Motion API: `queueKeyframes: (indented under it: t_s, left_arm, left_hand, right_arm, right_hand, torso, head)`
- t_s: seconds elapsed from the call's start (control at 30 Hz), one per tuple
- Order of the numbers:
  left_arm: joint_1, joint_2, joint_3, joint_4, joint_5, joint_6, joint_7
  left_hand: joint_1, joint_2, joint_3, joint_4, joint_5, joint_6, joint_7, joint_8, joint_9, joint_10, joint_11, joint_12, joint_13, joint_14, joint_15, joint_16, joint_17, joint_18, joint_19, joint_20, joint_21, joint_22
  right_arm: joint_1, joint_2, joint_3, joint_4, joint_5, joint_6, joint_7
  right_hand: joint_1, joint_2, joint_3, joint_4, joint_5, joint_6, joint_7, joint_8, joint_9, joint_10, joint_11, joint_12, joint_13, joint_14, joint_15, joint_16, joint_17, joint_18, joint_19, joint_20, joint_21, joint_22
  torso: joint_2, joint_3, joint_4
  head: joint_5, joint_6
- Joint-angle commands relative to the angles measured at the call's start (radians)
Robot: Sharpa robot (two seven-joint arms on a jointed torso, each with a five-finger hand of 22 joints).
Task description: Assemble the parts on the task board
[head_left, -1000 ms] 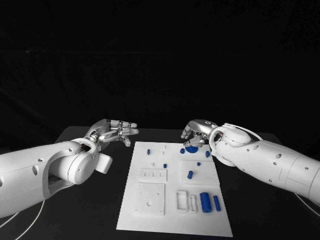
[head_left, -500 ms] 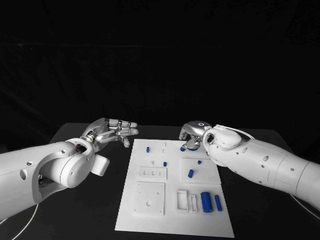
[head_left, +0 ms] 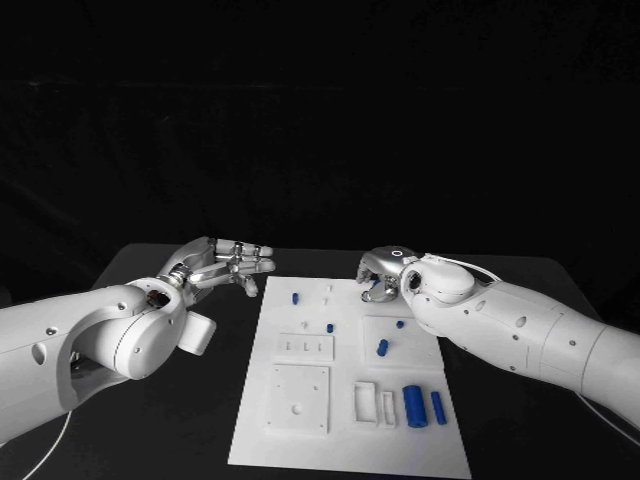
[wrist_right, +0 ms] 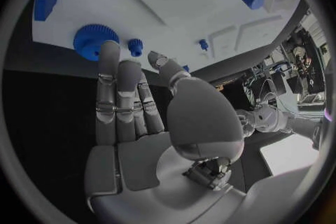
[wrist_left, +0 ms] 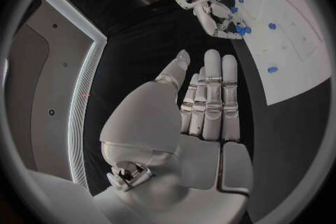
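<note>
The white task board point(head_left: 303, 440) lies in the middle of the black table with several small blue parts on it: two cylinders point(head_left: 414, 404) near its front right, a peg point(head_left: 382, 348) mid-board and small pieces point(head_left: 296, 298) at the far end. My right hand point(head_left: 382, 275) hovers over the board's far edge, fingers partly curled. In the right wrist view its fingertips point(wrist_right: 107, 50) reach a blue gear point(wrist_right: 87, 42) lying on the board point(wrist_right: 175, 5); nothing is held. My left hand point(head_left: 227, 262) is off the board's far left corner, fingers straight and apart, empty.
Raised white blocks with recesses point(head_left: 300, 395) occupy the board's near half. Bare black table point(head_left: 176, 420) flanks the board on both sides. In the left wrist view my right hand point(wrist_left: 217, 14) is at the board's far end point(wrist_left: 294, 67).
My right hand has moved down toward the board's far edge and now covers the blue gear in the head view. The left hand has barely moved.
</note>
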Motion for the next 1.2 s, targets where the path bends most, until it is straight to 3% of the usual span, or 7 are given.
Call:
queueKeyframes:
  t_s: [0.03, 0.5, 0.83, 1.03, 1.2]
  left_arm:
    - [0.003, 0.006, -0.001, -0.003, -0.011, 0.017, -0.001]
    - [0.003, 0.01, -0.003, -0.008, -0.011, 0.019, -0.004]
    - [0.003, 0.012, -0.003, -0.009, -0.011, 0.02, -0.005]
    - [0.003, 0.012, -0.003, -0.01, -0.011, 0.02, -0.006]
    - [0.003, 0.012, -0.003, -0.011, -0.011, 0.02, -0.007]
  left_hand:
    - [-0.005, -0.004, -0.005, 0.001, 0.007, -0.007, 0.0, 0.0, 0.0, -0.008, 0.0, -0.002, 0.001, -0.005, 0.001, -0.005, -0.001, 0.016, -0.008, 0.002, 0.0, -0.001]
    - [-0.004, -0.003, -0.007, 0.002, 0.007, -0.007, 0.001, 0.0, 0.0, -0.01, 0.0, -0.003, 0.001, -0.005, 0.001, -0.008, -0.003, 0.017, -0.008, 0.002, 0.001, -0.005]
    - [-0.004, -0.003, -0.007, 0.002, 0.007, -0.007, 0.001, 0.0, 0.0, -0.01, 0.0, -0.003, 0.001, -0.005, 0.001, -0.008, -0.003, 0.017, -0.008, 0.002, 0.001, -0.005]
    - [-0.004, -0.003, -0.007, 0.002, 0.007, -0.007, 0.001, 0.0, 0.0, -0.01, 0.0, -0.003, 0.001, -0.005, 0.001, -0.008, -0.003, 0.017, -0.008, 0.002, 0.001, -0.005]
    - [-0.002, 0.0, -0.009, 0.002, 0.008, -0.007, 0.002, -0.001, 0.0, -0.011, 0.001, -0.003, 0.001, -0.004, 0.001, -0.009, -0.006, 0.017, -0.008, 0.002, 0.005, -0.013]
  right_arm:
    - [0.0, 0.001, 0.0, -0.001, -0.025, 0.013, -0.009]
    - [-0.004, 0.002, -0.001, -0.006, -0.025, 0.031, -0.005]
    - [-0.008, 0.009, -0.002, -0.012, -0.026, 0.036, -0.004]
    - [-0.008, 0.007, -0.002, -0.012, -0.032, 0.033, -0.008]
    - [-0.008, 0.006, -0.002, -0.01, -0.035, 0.009, -0.007]
  right_hand:
    - [-0.003, -0.011, 0.015, 0.0, -0.007, 0.003, 0.0, 0.004, 0.001, 0.003, 0.001, 0.004, 0.0, -0.007, 0.001, 0.005, -0.002, 0.022, 0.007, 0.002, -0.006, 0.01]
    - [-0.022, -0.014, 0.085, -0.007, -0.019, 0.022, 0.0, 0.004, 0.001, 0.027, -0.002, 0.004, 0.0, -0.009, 0.0, 0.016, -0.003, 0.023, 0.011, 0.001, -0.03, 0.078]
    - [-0.031, -0.013, 0.132, -0.004, -0.033, 0.039, -0.001, 0.004, 0.002, 0.048, -0.007, 0.004, 0.0, -0.009, -0.004, 0.02, -0.003, 0.019, 0.015, -0.003, -0.042, 0.114]
    - [-0.035, -0.009, 0.181, 0.0, -0.057, 0.061, -0.001, 0.004, 0.002, 0.078, -0.014, 0.004, 0.0, -0.01, -0.009, 0.024, -0.001, 0.016, 0.014, -0.009, -0.043, 0.138]
    - [-0.029, 0.008, 0.221, 0.007, -0.107, 0.095, -0.007, 0.008, 0.006, 0.122, -0.027, 0.005, 0.001, -0.01, -0.016, 0.025, 0.0, 0.009, 0.016, -0.015, -0.033, 0.158]
  torso:
    - [0.008, -0.0045, -0.0039]
    - [0.023, -0.0099, -0.0016]
    - [0.028, -0.013, -0.0046]
    - [0.03, -0.0149, -0.0068]
    - [0.031, -0.016, -0.0064]
  head:
    - [0.001, 0.003]
    - [-0.001, 0.003]
    - [0.003, 0.002]
    - [0.003, 0.001]
    - [0.003, 0.001]
